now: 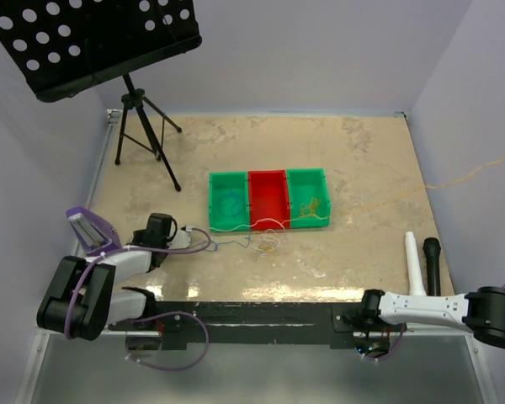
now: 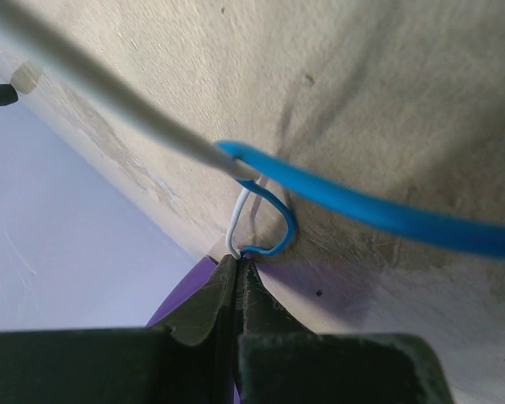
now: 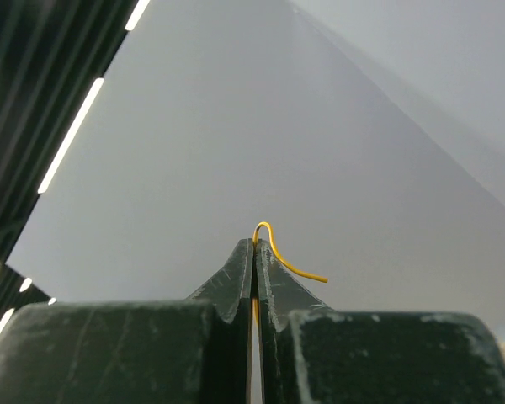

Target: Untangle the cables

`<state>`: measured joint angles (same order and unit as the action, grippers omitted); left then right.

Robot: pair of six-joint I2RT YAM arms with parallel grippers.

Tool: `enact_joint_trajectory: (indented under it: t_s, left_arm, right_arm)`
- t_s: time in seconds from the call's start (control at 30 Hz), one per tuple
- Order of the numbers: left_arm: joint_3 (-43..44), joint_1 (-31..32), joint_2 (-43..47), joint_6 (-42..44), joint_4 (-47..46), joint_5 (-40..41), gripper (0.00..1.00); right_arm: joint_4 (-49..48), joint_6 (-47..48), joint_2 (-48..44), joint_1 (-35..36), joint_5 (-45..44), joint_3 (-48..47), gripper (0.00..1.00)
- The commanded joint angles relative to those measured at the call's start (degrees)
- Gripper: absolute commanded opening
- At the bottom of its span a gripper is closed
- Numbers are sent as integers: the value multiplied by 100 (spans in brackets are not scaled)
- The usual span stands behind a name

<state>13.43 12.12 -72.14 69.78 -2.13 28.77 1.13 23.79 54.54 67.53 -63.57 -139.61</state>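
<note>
We count three bins in a row: left green bin (image 1: 212, 202) with blue wire (image 1: 231, 204) coiled inside, red bin (image 1: 268, 174), right green bin (image 1: 324, 198) holding yellow wire (image 1: 313, 206). A tangle (image 1: 267, 242) lies just before them. Our left gripper (image 2: 238, 263) pinches blue and white wire (image 2: 236, 220); our right gripper (image 3: 254, 246) pinches yellow.

Robot lab cell: walled tabletop (image 1: 353, 160), tripod (image 1: 143, 126), perforated panel (image 1: 101, 42), plastic bins (image 1: 268, 199).

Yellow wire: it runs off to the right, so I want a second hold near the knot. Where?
Probably the yellow wire's curls on the table before the red tray, from straight above: they lie flat there, clear of the tray's wall.
</note>
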Motion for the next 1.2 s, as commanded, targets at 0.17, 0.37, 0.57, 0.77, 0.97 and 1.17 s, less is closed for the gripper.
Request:
enact_joint_trajectory:
  t_s: [0.17, 0.37, 0.57, 0.77, 0.97, 1.17]
  left_arm:
    - [-394, -113, -424, 124, 1224, -469, 0]
    - [-394, -131, -635, 62, 1092, -434, 0]
    - [-368, -131, -696, 19, 1074, -452, 0]
    - [-376, -148, -644, 1, 1092, -478, 0]
    - [-315, -184, -749, -8, 1136, -487, 0]
    - [-183, -184, -670, -157, 1346, -600, 0]
  right_arm:
    - [256, -2018, -673, 24, 1672, -321, 0]
    - [512, -2712, -655, 24, 2505, -410, 0]
    - [731, -3529, -603, 24, 3455, -392, 0]
    - [652, -3917, -735, 24, 4229, -400, 0]
    - [477, -4006, -1086, 24, 4442, -321, 0]
    - [398, -2882, -1051, 32, 2766, 159, 0]
